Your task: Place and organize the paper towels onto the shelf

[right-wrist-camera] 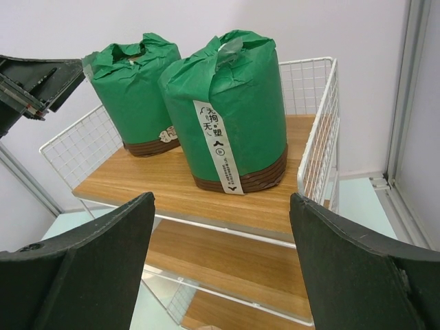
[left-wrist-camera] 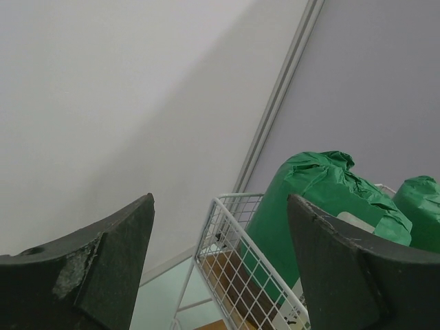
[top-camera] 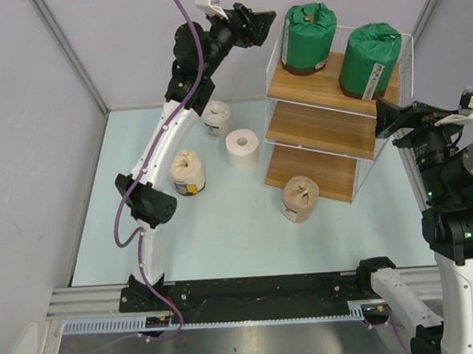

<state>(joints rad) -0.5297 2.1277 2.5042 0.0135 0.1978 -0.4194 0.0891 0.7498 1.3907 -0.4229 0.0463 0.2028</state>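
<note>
Nearest, at the near right corner of the bench, the right arm is raised. The right jaws are held wide apart with nothing between them, and are pointed at the top board of the shelf from its right front side. Four rolls are stood upright on the bench. The tan roll is set nearest, just beside the left front corner of the shelf's bottom board; whether it touches cannot be told. The cream roll is placed left of centre, well apart from the shelf. Farther back, the bare white roll is seen between the cream roll and the shelf, and the labelled white roll is stood near the far edge. The shelf is positioned toward the far right corner. On its top board the left green roll and the right green roll are stood side by side. The left arm is stretched to the far edge, where the left jaws are held open and empty, high beside the shelf's top left corner.
</note>
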